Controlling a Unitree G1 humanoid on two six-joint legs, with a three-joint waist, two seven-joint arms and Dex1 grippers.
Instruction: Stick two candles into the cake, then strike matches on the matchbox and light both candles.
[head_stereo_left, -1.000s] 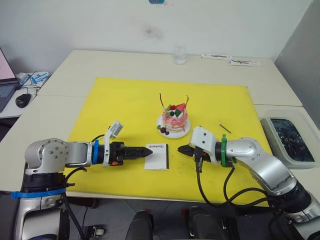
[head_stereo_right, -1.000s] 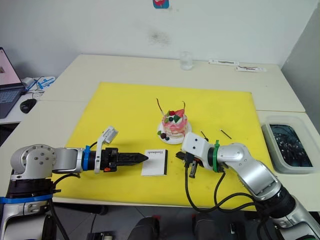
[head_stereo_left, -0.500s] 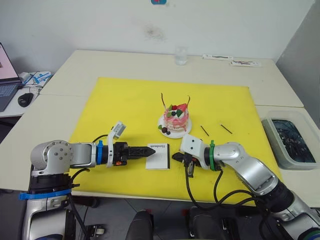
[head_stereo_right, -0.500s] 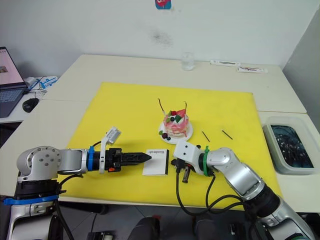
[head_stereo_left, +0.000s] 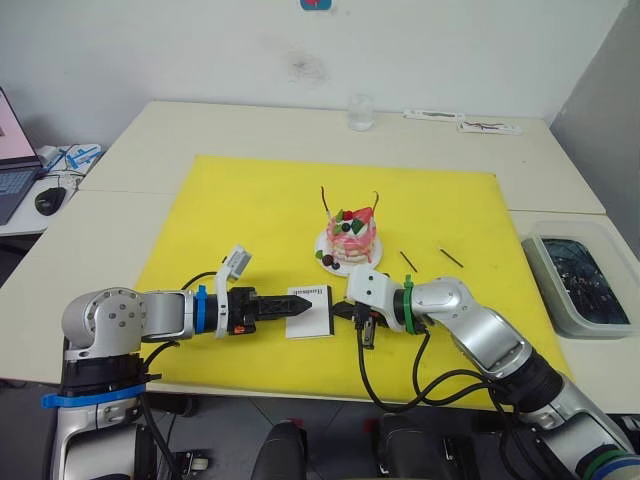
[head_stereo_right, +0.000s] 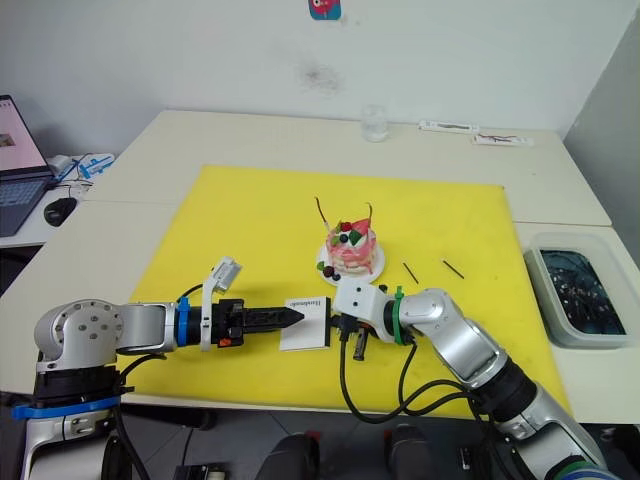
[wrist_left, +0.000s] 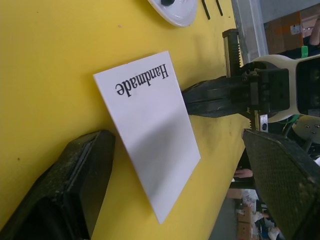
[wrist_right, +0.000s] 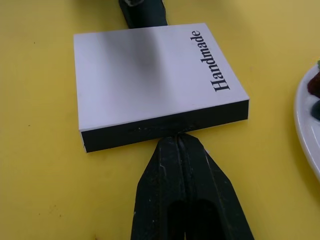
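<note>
Near the front edge of the tabletop, on a yellow mat (head_stereo_left: 260, 210), the matchbox (head_stereo_left: 308, 311) lies between two grippers: the left gripper (head_stereo_left: 291, 303), fingers spread wide, straddles one side, while the right gripper (head_stereo_left: 336, 311), pinched narrow, touches the dark striking strip. Just behind stands the cake (head_stereo_left: 350, 237), both candles (head_stereo_left: 324, 198) planted; two matches (head_stereo_left: 408, 262) lie beside it.

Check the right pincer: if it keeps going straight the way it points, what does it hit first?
The matchbox. The right pincer, shut, already sits against its dark striking strip; pushing on would likely shove the box toward the left pincer on the far side.
</note>
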